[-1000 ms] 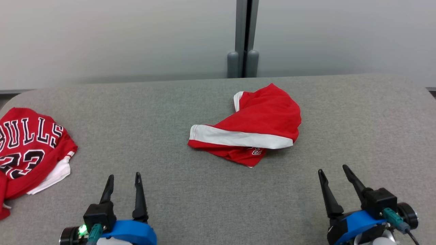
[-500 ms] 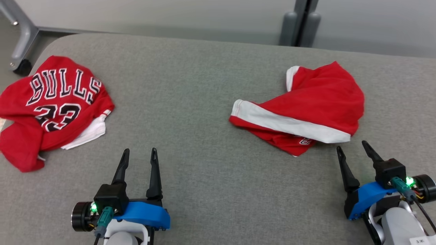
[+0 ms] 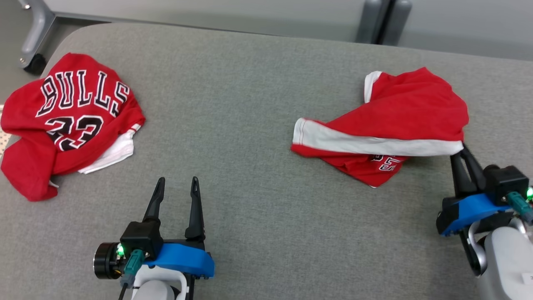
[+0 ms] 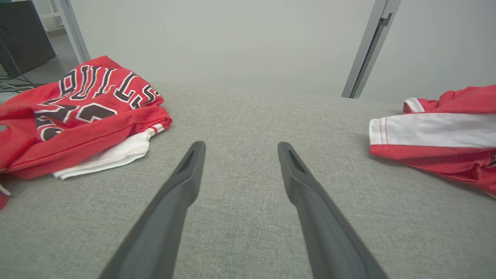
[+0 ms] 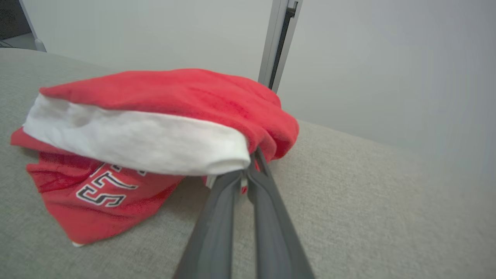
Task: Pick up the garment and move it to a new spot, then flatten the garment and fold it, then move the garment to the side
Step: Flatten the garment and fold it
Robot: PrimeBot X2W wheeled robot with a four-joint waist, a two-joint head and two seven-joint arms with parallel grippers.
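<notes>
— What do the arms look like?
— Pale grey forearms (image 3: 504, 258); each ends in a blue collar (image 3: 183, 260) and a black block (image 3: 140, 237).
— And the fingers (image 3: 195, 208)?
— Long, dark and tapering, on left gripper (image 3: 178, 180) and right gripper (image 3: 460, 156) alike.
— Any lights?
— A green light (image 3: 120, 250) at the block's eight o'clock, beside a teal plug (image 3: 133, 263) with a black cable (image 3: 121, 293).

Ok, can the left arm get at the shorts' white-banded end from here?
Probably yes: the left gripper is open, and only bare table lies between it and the red shorts, whose other end the right gripper pinches.
</notes>
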